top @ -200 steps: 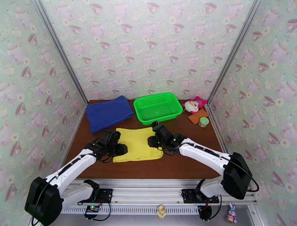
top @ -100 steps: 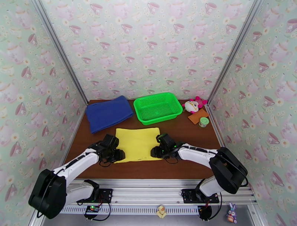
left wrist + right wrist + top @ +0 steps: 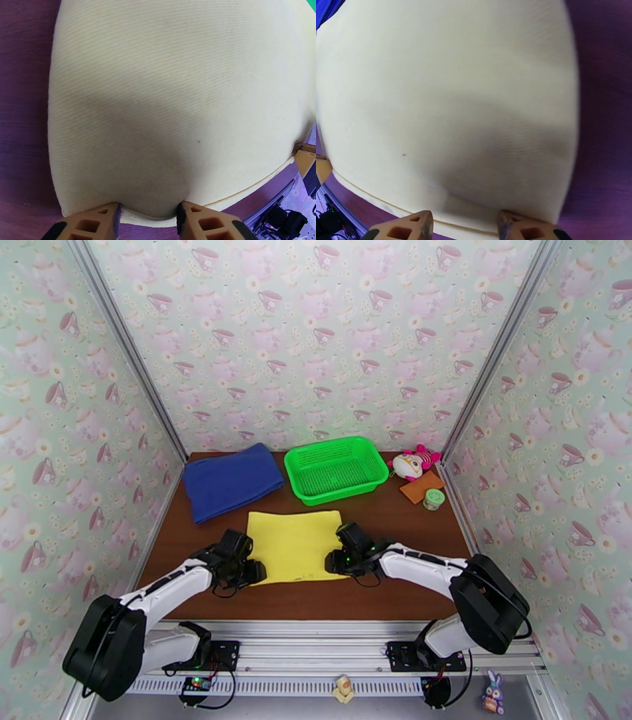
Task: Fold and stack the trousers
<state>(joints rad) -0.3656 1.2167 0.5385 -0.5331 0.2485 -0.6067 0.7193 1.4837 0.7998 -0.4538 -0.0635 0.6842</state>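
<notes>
Although both arms reach the cloth, neither one grips it. The left gripper [image 3: 251, 571] sits at the lower left corner of the bright yellow soft cloth trousers [image 3: 294, 546] and the right gripper [image 3: 336, 562] at the lower right corner. In each wrist view the fingers [image 3: 91, 221] stand wide apart, with the near hem flat between them. The trousers lie as a neat rectangle in the centre of the brown table [image 3: 379, 595], just below the green plastic basket [image 3: 340, 493]. Folding looks finished, I judge. Stacking, perhaps onto the dark blue folded cloth [image 3: 231, 479] at upper left, is not yet done.

white links [image 3: 170, 587], black joints [image 3: 103, 639]; orange fingers [image 3: 94, 221]
</notes>
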